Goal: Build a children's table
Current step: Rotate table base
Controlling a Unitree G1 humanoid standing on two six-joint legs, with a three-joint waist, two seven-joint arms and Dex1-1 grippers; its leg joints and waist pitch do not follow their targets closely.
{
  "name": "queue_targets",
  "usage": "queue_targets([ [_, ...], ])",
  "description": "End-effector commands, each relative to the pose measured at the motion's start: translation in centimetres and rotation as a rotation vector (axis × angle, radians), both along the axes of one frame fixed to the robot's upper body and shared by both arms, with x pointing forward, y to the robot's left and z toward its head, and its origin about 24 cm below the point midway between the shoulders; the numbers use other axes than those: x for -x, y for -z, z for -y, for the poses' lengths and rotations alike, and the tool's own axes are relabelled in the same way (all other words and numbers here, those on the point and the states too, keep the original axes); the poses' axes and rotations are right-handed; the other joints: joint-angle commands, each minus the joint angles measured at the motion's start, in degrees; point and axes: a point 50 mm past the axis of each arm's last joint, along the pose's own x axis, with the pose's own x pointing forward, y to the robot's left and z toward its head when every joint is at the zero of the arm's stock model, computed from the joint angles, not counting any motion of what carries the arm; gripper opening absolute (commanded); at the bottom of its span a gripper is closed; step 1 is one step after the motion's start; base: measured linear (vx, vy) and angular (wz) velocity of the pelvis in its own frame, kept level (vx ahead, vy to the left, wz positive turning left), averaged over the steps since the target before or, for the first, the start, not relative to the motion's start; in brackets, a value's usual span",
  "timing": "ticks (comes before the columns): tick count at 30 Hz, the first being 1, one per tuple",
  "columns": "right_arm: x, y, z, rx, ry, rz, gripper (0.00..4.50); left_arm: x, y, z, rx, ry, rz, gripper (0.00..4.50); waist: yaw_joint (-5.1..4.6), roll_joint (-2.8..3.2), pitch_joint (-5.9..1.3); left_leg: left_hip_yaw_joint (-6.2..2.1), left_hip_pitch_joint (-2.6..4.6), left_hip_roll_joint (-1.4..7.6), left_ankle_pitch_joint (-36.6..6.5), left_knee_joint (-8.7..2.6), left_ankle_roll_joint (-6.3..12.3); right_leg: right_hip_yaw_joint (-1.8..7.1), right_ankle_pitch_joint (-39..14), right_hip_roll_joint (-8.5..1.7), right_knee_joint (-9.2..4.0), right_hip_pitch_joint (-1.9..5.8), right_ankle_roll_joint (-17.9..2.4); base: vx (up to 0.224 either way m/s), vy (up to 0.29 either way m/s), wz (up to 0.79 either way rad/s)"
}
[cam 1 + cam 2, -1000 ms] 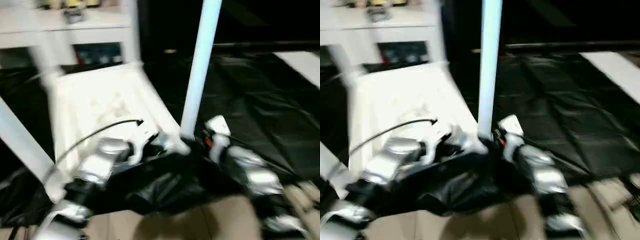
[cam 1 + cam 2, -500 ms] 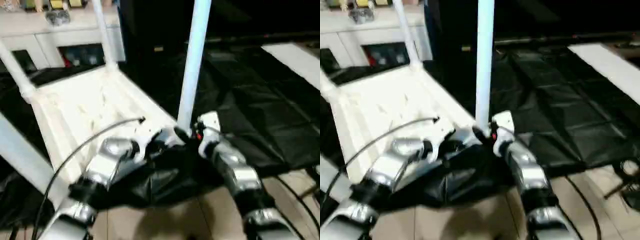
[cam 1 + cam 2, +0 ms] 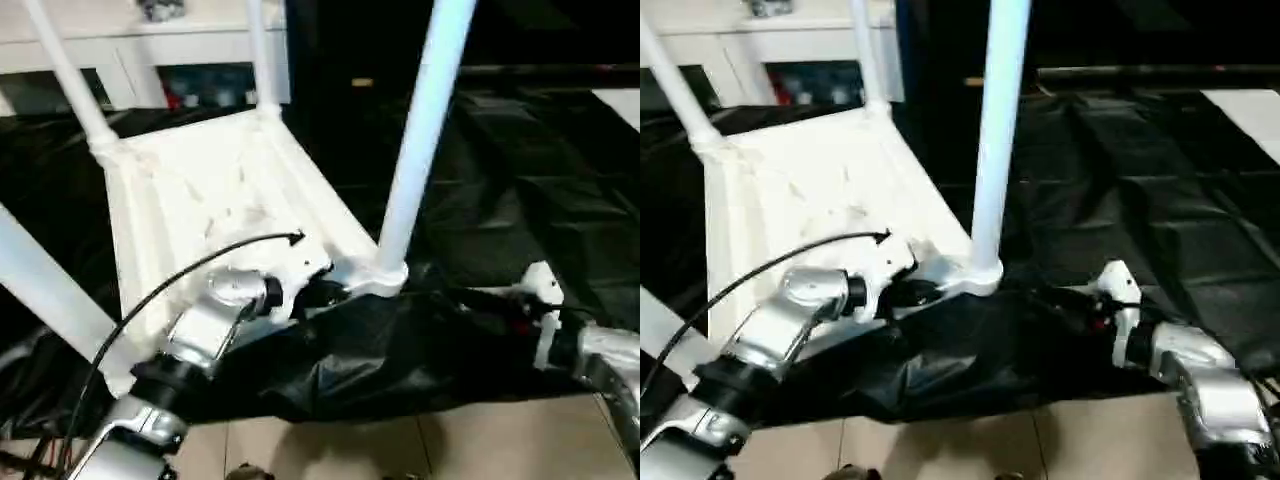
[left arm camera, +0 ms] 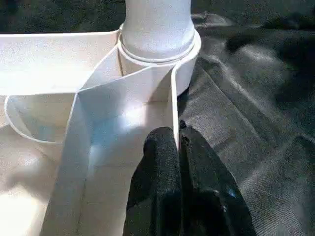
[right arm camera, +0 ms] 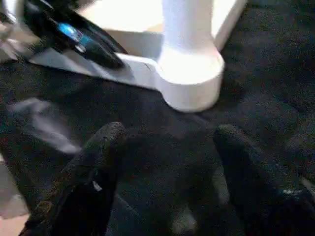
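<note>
- The upturned tabletop (image 3: 215,215) is seen lying on black sheeting (image 3: 520,190), with legs (image 3: 425,130) standing in its corner sockets.
- Its near rim is pinched by the closed left hand (image 4: 178,147).
- The right hand (image 5: 167,142) is held open, just beside the near right socket (image 5: 191,83).

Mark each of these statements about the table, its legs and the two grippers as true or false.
1. The tabletop lies underside up on black sheeting. True.
2. The left gripper pinches the tabletop's rim. True.
3. The right gripper is clamped on the near leg. False: it is open, apart from the leg, over the sheeting.
4. The near leg lies flat on the sheeting. False: it stands in its corner socket.
5. Legs stand at the far corners. True.
</note>
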Motion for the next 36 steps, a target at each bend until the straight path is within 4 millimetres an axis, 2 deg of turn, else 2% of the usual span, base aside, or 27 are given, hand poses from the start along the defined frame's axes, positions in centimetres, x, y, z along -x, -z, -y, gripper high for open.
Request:
queue_targets([
  [1,0.0,-0.6,-0.8,-0.019,-0.034,0.012,3.15,0.4,0.1,0.3,0.004,0.015,0.019,0.0,0.02,-1.52,-4.22,0.3,0.04,0.84,-10.3,-2.7,6.43,1.91,-12.3,-2.13,-4.39,3.05,-11.8,0.0,0.0,0.0],
  [2,-0.1,-0.6,-1.5,-0.026,-0.049,0.016,3.17,0.5,-0.3,0.3,0.045,0.001,0.004,0.28,0.03,-1.52,-4.19,0.36,0.08,0.84,-10.2,-2.69,6.18,1.95,-12.7,-2.13,-4.38,3.01,-11.7,0.0,0.0,0.0],
  [3,-0.2,-0.6,-2.0,-0.034,-0.06,0.015,3.17,0.6,-0.7,0.3,0.066,0.003,0.005,0.28,0.08,-1.8,-4.23,0.32,-0.03,0.81,-9.9,-2.7,6.23,1.91,-12.8,-2.19,-4.39,3.11,-11.6,0.0,0.0,0.0],
  [4,-0.3,-0.6,-2.3,-0.04,-0.067,0.013,3.18,0.7,-1.0,0.3,0.076,0.006,0.007,0.55,0.03,-1.64,-4.27,0.26,-0.23,0.74,-9.3,-2.7,6.03,1.86,-12.7,-2.22,-4.19,3.19,-11.4,0.0,0.0,0.0],
  [5,-0.5,-0.5,-2.9,-0.039,-0.074,0.02,3.18,0.9,-1.4,0.2,0.1,-0.003,0.003,0.58,0.07,-1.75,-4.4,0.34,0.02,0.86,-9.0,-2.59,5.95,1.91,-12.2,-2.27,-4.18,3.02,-11.7,0.0,0.0,0.0],
  [7,-0.8,-0.4,-3.5,-0.039,-0.083,0.027,3.18,1.1,-1.9,0.1,0.127,-0.017,0.004,0.62,0.07,-1.56,-4.31,0.34,-0.05,0.93,-8.3,-2.61,6.02,1.91,-10.5,-2.14,-3.97,2.92,-12.7,0.0,0.0,0.0],
  [8,-1.2,-0.3,-4.4,-0.046,-0.096,0.032,3.18,1.6,-2.6,0.0,0.167,-0.038,0.015,0.68,0.13,-1.9,-4.39,0.26,0.02,1.11,-8.3,-2.67,5.89,1.88,-10.1,-2.29,-3.63,3.03,-13.2,0.0,0.0,0.0],
  [11,-1.5,-0.3,-5.2,-0.057,-0.116,0.028,3.18,2.4,-3.1,-0.1,0.203,-0.044,0.021,0.94,0.12,-1.81,-4.14,0.33,-0.04,1.08,-8.9,-2.73,5.71,1.94,-11.2,-2.2,-3.85,2.92,-12.9,0.0,0.0,0.0],
  [13,-2.0,-0.1,-6.2,-0.06,-0.144,0.022,3.18,4.0,-3.4,-0.3,0.24,-0.036,0.028,1.04,0.04,-1.99,-4.07,0.33,-0.06,1.05,-9.8,-2.82,5.17,1.94,-12.7,-2.18,-3.94,2.93,-12.2,0.0,0.0,0.0],
  [14,-2.5,0.0,-6.7,-0.057,-0.148,0.024,3.18,4.8,-3.4,-0.6,0.256,-0.057,0.025,1.04,-0.01,-2.27,-4.04,0.41,0.05,1.05,-10.4,-2.83,4.86,1.98,-13.6,-2.1,-4.1,2.81,-11.7,0.0,0.0,0.0],
  [15,-2.8,0.1,-6.9,-0.053,-0.147,0.025,3.18,5.3,-3.3,-0.7,0.264,-0.073,0.021,1.29,-0.18,-2.21,-4.03,0.22,-0.08,1.16,-10.8,-3.04,4.33,1.88,-14.2,-2.23,-3.92,2.88,-11.8,0.0,0.0,0.0],
  [16,-3.2,0.1,-7.2,-0.052,-0.145,0.025,3.18,5.8,-3.2,-0.9,0.271,-0.095,0.016,1.29,-0.19,-2.03,-4.03,0.33,0.12,1.16,-11.3,-2.96,4.1,1.94,-14.5,-2.1,-4.09,2.65,-11.7,0.0,0.0,0.0],
  [17,-3.4,0.1,-7.3,-0.05,-0.141,0.026,3.18,6.0,-3.1,-1.1,0.273,-0.105,0.014,1.37,-0.29,-2.38,-3.82,0.39,0.16,1.08,-12.3,-3.09,3.73,1.98,-15.8,-1.9,-4.42,2.56,-11.1,0.0,0.0,0.0],
  [18,-4.2,0.4,-7.6,-0.033,-0.113,0.03,3.18,7.0,-2.9,-1.5,0.279,-0.141,0.009,1.47,-0.3,-2.62,-3.98,0.35,0.26,1.24,-12.8,-3.0,3.38,2.0,-15.8,-2.03,-4.17,2.54,-11.3,0.0,0.0,0.0],
  [19,-5.3,0.6,-7.9,-0.017,-0.058,0.037,3.18,8.2,-2.5,-1.9,0.287,-0.184,-0.002,1.59,-0.35,-2.56,-3.7,0.33,0.2,1.19,-13.7,-3.24,3.08,2.03,-17.3,-1.98,-4.48,2.42,-10.7,0.0,0.0,0.0],
  [20,-5.6,0.7,-8.0,-0.013,-0.036,0.038,3.18,8.6,-2.3,-2.1,0.29,-0.197,-0.008,1.59,-0.83,-2.73,-3.49,0.15,-0.34,1.12,-14.3,-3.54,2.39,1.91,-18.8,-2.08,-4.49,2.63,-10.3,0.0,0.0,0.0],
  [21,-6.0,0.8,-8.1,-0.008,-0.008,0.038,3.18,9.0,-2.1,-2.2,0.293,-0.205,-0.014,1.73,-0.74,-2.6,-3.5,0.17,-0.06,1.01,-15.4,-3.47,2.06,1.88,-20.7,-1.95,-4.63,2.39,-9.7,0.0,0.0,0.0],
  [22,-6.4,0.8,-8.2,-0.004,0.019,0.043,3.18,9.7,-1.9,-2.4,0.303,-0.22,-0.026,1.87,-0.73,-2.83,-3.63,0.44,0.81,1.08,-16.7,-3.19,1.56,2.19,-21.1,-1.79,-4.93,1.74,-9.4,0.0,0.0,0.0],
  [24,-7.1,0.8,-8.5,0.002,0.051,0.048,3.18,10.8,-1.5,-3.0,0.301,-0.247,-0.048,1.92,-0.74,-3.11,-3.51,0.24,0.57,1.12,-17.7,-3.42,1.3,2.21,-21.5,-1.83,-4.72,1.94,-9.2,0.0,0.0,0.0],
  [25,-7.1,0.8,-8.5,0.002,0.051,0.048,3.18,10.8,-1.5,-3.0,0.301,-0.247,-0.048,2.02,-0.72,-2.99,-3.44,0.3,0.62,1.07,-18.2,-3.47,1.29,2.22,-22.1,-1.69,-4.92,1.84,-8.7,0.0,0.0,0.0],
  [26,-7.6,0.8,-8.7,0.004,0.082,0.053,3.18,11.6,-1.2,-3.4,0.297,-0.27,-0.067,2.22,-0.6,-3.16,-3.5,0.35,0.97,1.2,-18.9,-3.4,1.1,2.32,-21.9,-1.61,-4.94,1.54,-8.5,0.0,0.0,0.0],
  [28,-8.3,1.0,-8.7,0.023,0.14,0.055,3.18,12.4,-0.8,-4.1,0.281,-0.289,-0.084,2.33,-0.75,-3.28,-3.52,0.09,0.42,1.14,-19.1,-3.58,0.65,2.17,-22.3,-1.74,-4.64,1.89,-8.2,0.0,0.0,0.0],
  [29,-9.3,1.2,-8.6,0.057,0.217,0.06,3.18,13.6,-0.5,-5.0,0.256,-0.315,-0.099,2.43,-0.94,-3.13,-3.49,0.08,0.45,1.07,-19.6,-3.55,0.3,2.18,-22.8,-1.77,-4.73,1.72,-8.1,0.0,0.0,0.0],
  [31,-9.9,1.4,-8.4,0.084,0.29,0.062,3.18,14.5,-0.3,-5.7,0.236,-0.322,-0.11,2.55,-1.16,-2.86,-3.37,0.05,0.49,0.95,-20.5,-3.59,-0.16,2.18,-23.6,-1.66,-4.89,1.63,-7.6,0.0,0.0,0.0],
  [32,-10.4,1.5,-8.1,0.1,0.348,0.066,3.18,15.2,-0.2,-6.4,0.218,-0.328,-0.119,2.67,-1.4,-2.66,-3.31,0.05,0.71,0.99,-21.7,-3.51,-0.59,2.16,-23.8,-1.68,-4.94,1.21,-8.0,0.0,0.0,0.0],
  [33,-10.6,1.5,-8.0,0.102,0.378,0.067,3.18,15.5,-0.1,-6.8,0.206,-0.334,-0.123,2.74,-1.59,-2.72,-3.26,0.04,0.7,0.88,-22.5,-3.56,-0.69,2.07,-24.3,-1.47,-4.93,1.27,-7.8,0.0,0.0,0.0],
  [36,-11.4,1.6,-7.4,0.102,0.517,0.066,3.18,17.4,-0.1,-9.9,0.129,-0.379,-0.153,3.0,-1.45,-1.94,-3.25,-0.06,1.22,0.86,-25.5,-3.5,-1.34,2.09,-24.0,-1.26,-4.92,0.84,-7.6,0.0,0.0,0.0],
])
